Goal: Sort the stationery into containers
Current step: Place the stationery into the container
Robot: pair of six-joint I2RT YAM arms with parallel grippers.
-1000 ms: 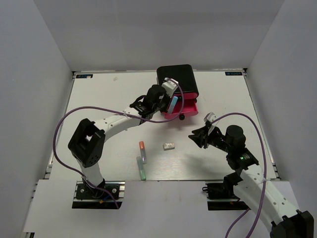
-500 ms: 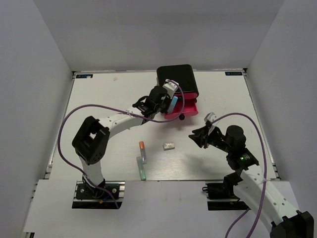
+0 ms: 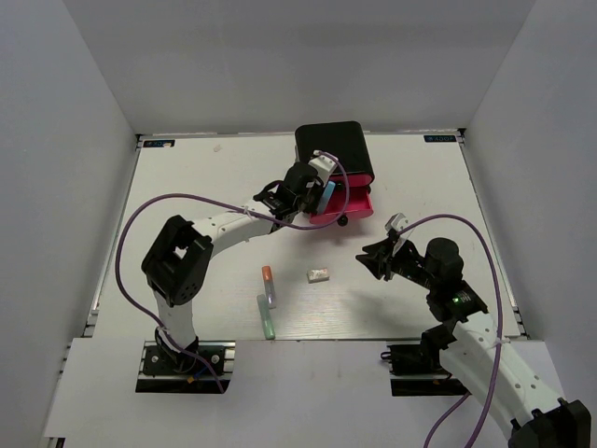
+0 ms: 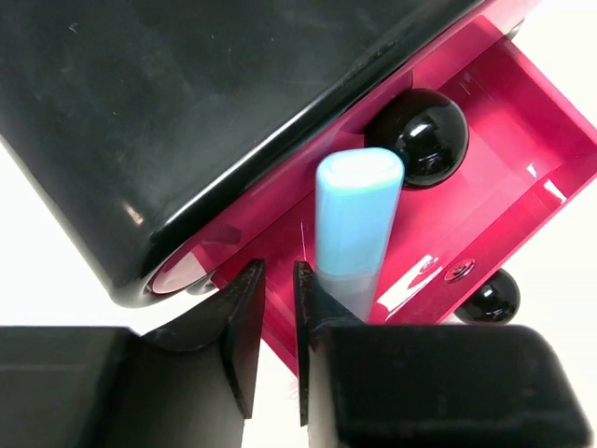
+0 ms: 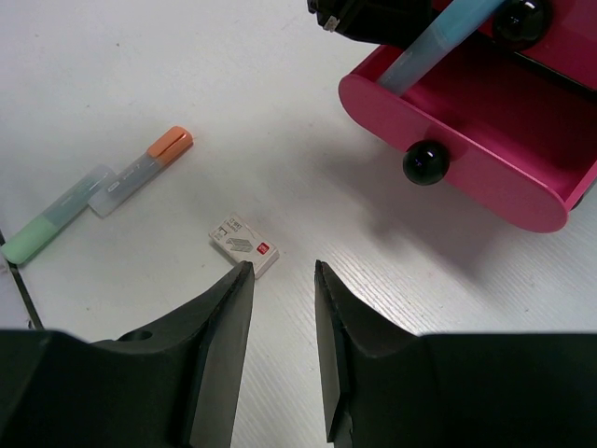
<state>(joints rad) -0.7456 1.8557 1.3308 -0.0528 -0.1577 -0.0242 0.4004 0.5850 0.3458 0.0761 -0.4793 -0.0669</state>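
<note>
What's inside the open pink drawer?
A light blue stick leans in the drawer, and nothing else shows on the floor around it. The back part, under the black cabinet, is hidden.

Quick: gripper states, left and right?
Left gripper: nearly closed, light blue stick right beside it; grip cannot be told.
Right gripper: open, empty.

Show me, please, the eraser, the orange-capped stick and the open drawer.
eraser (image 5: 244, 246), right wrist view, top face.
orange-capped stick (image 5: 140, 171), right wrist view, clear barrel.
open drawer (image 5: 494, 191), right wrist view, front wall.
</note>
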